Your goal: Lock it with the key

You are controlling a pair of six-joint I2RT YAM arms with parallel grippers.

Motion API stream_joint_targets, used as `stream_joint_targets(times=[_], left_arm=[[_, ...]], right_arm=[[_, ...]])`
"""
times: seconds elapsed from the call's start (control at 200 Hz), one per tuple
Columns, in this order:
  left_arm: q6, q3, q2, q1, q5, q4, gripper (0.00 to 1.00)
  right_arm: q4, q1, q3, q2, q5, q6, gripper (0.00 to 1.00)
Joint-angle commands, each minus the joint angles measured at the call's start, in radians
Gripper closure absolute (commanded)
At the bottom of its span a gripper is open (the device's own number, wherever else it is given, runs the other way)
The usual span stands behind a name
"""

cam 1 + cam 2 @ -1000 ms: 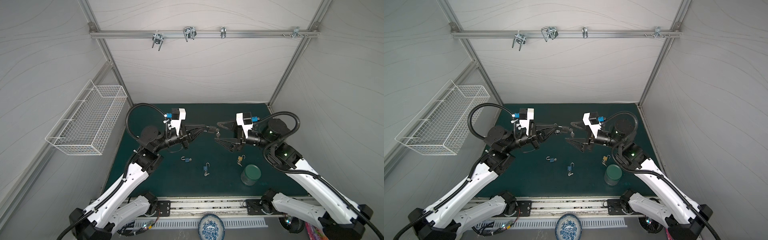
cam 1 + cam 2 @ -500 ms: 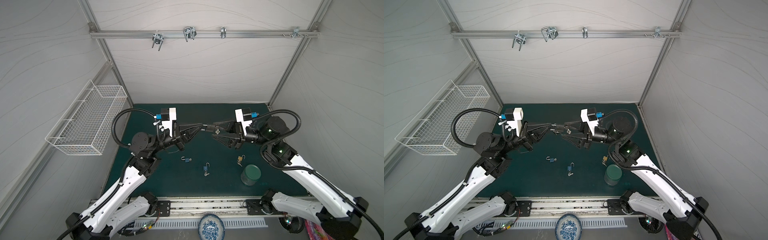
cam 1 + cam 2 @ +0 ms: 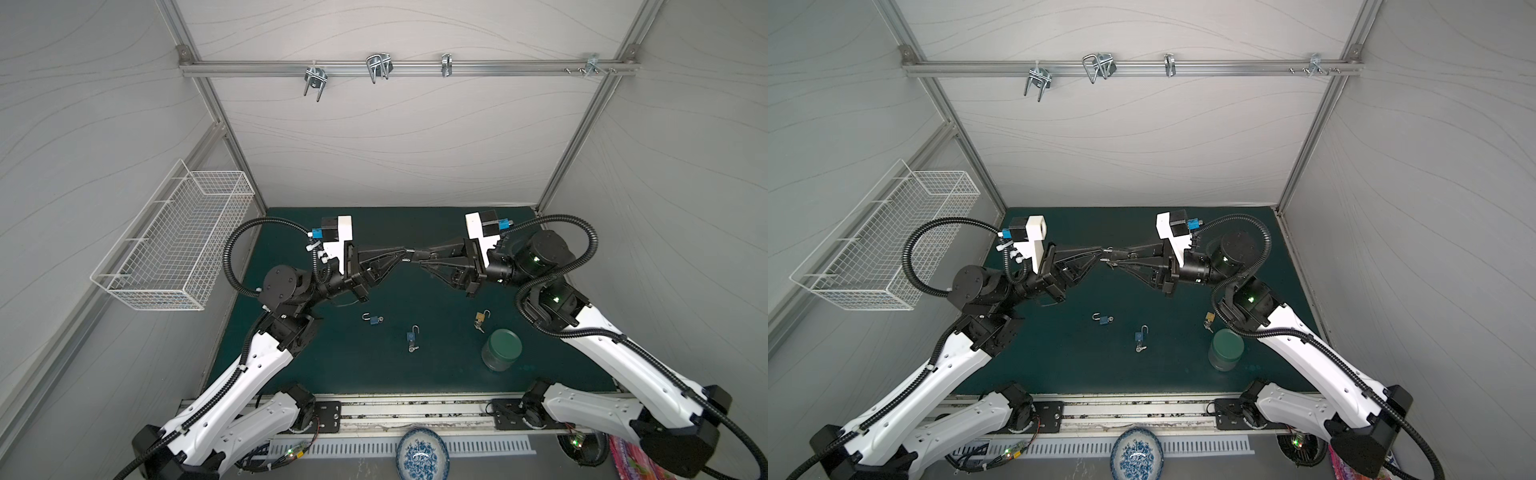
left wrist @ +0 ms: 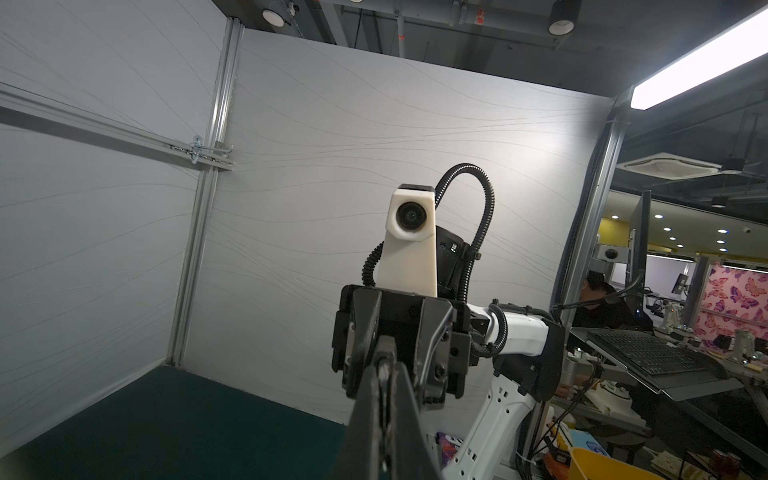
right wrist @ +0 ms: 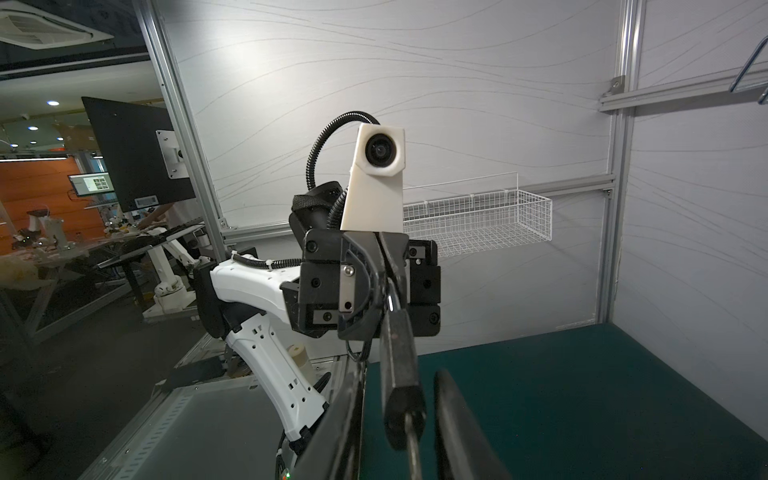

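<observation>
1. Clenched hard, the left gripper [image 3: 409, 251] pinches a small metal piece [image 3: 1108, 250] at its very tips; the piece is too small to identify
2. Facing it tip to tip, the right gripper [image 3: 424, 257] has its jaws standing apart. In the right wrist view its fingers [image 5: 457, 415] straddle the left's closed fingers [image 5: 399, 353] with a sliver of gap on each side, so it grasps nothing that I can see
3. Both meet in the air above the far half of the table [image 3: 395, 224], about midway between its left and right edges and well clear of the surface
4. Nearer the front edge lie a blue padlock [image 3: 372, 319] and a second blue padlock [image 3: 412, 333] with a key [image 3: 412, 348] at its base. A brass padlock [image 3: 481, 318] lies just beside a green-lidded jar [image 3: 501, 349] toward the right edge. Their shackles look sprung open, though they are small in both top views
5. Progress, as I judge it, is early to middle: one piece is lifted and presented, and nothing looks locked yet
6. Likely left to do: the right jaws take hold, a key is seated and turned, and a shackle is pressed home. The padlocks on the table remain untouched
7. Relative to the jaws, the held piece sits in the left's grip and between the right's spread fingers, touching neither of them as far as the wrist view shows
</observation>
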Motion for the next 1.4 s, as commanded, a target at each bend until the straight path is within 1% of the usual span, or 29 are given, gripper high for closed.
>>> stream_joint_targets(times=[0.0, 0.13, 0.16, 0.23, 0.395, 0.445, 0.485, 0.55, 0.605, 0.75, 0.93, 1.16, 1.25, 1.395], left_arm=[[-0.011, 0.011, -0.016, -0.006, -0.002, 0.072, 1.0], [-0.019, 0.008, -0.012, -0.007, -0.002, 0.079, 1.0], [-0.02, 0.009, -0.013, -0.006, 0.0, 0.079, 1.0], [-0.016, 0.007, -0.014, -0.006, 0.0, 0.075, 1.0], [0.006, 0.012, -0.022, -0.006, 0.016, 0.042, 1.0], [0.017, 0.02, -0.028, -0.007, 0.018, 0.014, 0.82], [0.032, 0.027, -0.034, -0.006, 0.021, -0.011, 0.71], [0.058, 0.036, -0.046, -0.006, 0.031, -0.05, 0.62], [0.081, 0.044, -0.053, -0.006, 0.046, -0.085, 0.59], [0.111, 0.058, -0.057, -0.007, 0.067, -0.135, 0.59], [0.119, 0.07, -0.045, -0.006, 0.091, -0.146, 0.57], [0.114, 0.075, -0.038, -0.006, 0.109, -0.13, 0.57], [0.115, 0.078, -0.035, -0.007, 0.115, -0.133, 0.6], [0.123, 0.071, -0.036, -0.006, 0.108, -0.133, 0.7]], right_arm=[[0.027, 0.009, 0.029, 0.001, 0.002, 0.019, 0.76], [0.024, 0.011, 0.03, 0.001, 0.007, 0.037, 0.85], [0.024, 0.011, 0.03, 0.0, 0.01, 0.041, 0.89], [0.021, 0.012, 0.03, -0.005, 0.012, 0.049, 1.0], [-0.022, 0.012, 0.048, -0.011, 0.014, 0.067, 1.0], [-0.069, 0.01, 0.067, -0.015, 0.013, 0.056, 1.0], [-0.113, 0.009, 0.082, -0.018, 0.014, 0.041, 1.0], [-0.193, 0.005, 0.121, -0.02, 0.003, 0.014, 1.0], [-0.251, -0.001, 0.147, -0.022, -0.01, -0.004, 1.0], [-0.325, -0.019, 0.182, -0.021, -0.035, -0.009, 1.0], [-0.405, -0.021, 0.229, 0.0, -0.082, -0.021, 1.0], [-0.499, -0.022, 0.273, 0.025, -0.083, -0.061, 1.0], [-0.521, -0.022, 0.284, 0.032, -0.083, -0.076, 1.0], [-0.52, -0.022, 0.28, 0.029, -0.084, -0.083, 1.0]])
